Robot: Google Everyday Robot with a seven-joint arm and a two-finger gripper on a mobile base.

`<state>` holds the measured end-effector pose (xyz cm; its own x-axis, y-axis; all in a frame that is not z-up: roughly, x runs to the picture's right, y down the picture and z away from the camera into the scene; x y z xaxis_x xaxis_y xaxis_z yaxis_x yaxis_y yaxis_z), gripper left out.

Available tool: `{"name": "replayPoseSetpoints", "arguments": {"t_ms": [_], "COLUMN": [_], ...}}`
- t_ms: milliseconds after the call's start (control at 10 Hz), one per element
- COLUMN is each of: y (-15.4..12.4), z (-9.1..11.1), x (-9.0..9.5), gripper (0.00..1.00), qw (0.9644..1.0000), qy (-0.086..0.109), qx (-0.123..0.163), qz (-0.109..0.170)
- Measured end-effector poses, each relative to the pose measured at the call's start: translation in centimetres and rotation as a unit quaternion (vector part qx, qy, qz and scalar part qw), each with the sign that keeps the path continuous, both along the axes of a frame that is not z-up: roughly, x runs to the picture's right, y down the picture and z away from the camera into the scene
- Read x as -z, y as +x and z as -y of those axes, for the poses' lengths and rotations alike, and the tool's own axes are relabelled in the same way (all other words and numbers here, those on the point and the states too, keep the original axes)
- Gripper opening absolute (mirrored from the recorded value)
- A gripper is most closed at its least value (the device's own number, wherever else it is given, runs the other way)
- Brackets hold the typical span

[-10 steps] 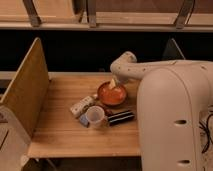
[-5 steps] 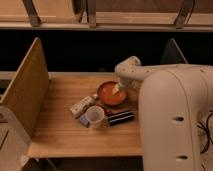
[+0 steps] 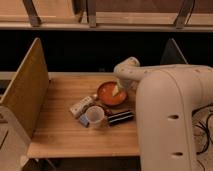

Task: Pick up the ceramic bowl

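Observation:
The ceramic bowl [image 3: 109,93] is round, shallow and glossy orange-red, sitting on the wooden table [image 3: 65,130] toward its right side. My gripper [image 3: 117,90] reaches down from the white arm [image 3: 131,71] and sits above the bowl's right rim, partly over the bowl's inside. The arm covers the bowl's right edge.
A small pale cup [image 3: 94,115] stands just in front of the bowl. A white box [image 3: 81,106] lies to its left and a dark flat object [image 3: 120,117] to its right. A wooden side panel [image 3: 25,90] borders the table's left. My white body [image 3: 175,125] fills the right.
The arm has shifted right and slightly toward the camera, and the gripper has come down toward the bowl's right rim. The bowl, cup and boxes have stayed in place.

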<state>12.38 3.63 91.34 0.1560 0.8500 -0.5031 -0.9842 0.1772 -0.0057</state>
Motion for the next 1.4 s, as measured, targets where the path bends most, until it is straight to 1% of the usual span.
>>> {"name": "replayPoseSetpoints", "arguments": {"t_ms": [100, 300, 400, 500, 600, 800, 1000, 1100, 1200, 1300, 1400], "y": [0.0, 0.4, 0.0, -0.9, -1.1, -1.7, -1.7, -1.9, -1.8, -1.2, -0.2], "z": [-0.3, -1.0, -1.2, -1.5, -1.8, -2.4, -3.0, -3.0, -2.7, -1.8, -0.5], "x": [-0.6, -1.5, -2.0, -2.7, -3.0, -3.8, -4.2, -4.4, -4.3, -3.9, -3.1], "gripper": [0.80, 0.80, 0.80, 0.75, 0.68, 0.45, 0.28, 0.16, 0.06, 0.01, 0.00], "qw": [0.9999, 0.9994, 0.9993, 0.9991, 0.9989, 0.9984, 0.9979, 0.9980, 0.9982, 0.9988, 0.9993], "qy": [-0.009, -0.027, -0.031, -0.038, -0.045, -0.057, -0.064, -0.063, -0.059, -0.045, -0.026], "qx": [0.003, -0.001, -0.003, -0.003, -0.003, -0.003, -0.008, -0.010, -0.014, -0.015, -0.015], "qz": [-0.009, -0.024, -0.022, -0.016, -0.014, -0.006, -0.003, -0.001, -0.005, -0.012, -0.024]}}
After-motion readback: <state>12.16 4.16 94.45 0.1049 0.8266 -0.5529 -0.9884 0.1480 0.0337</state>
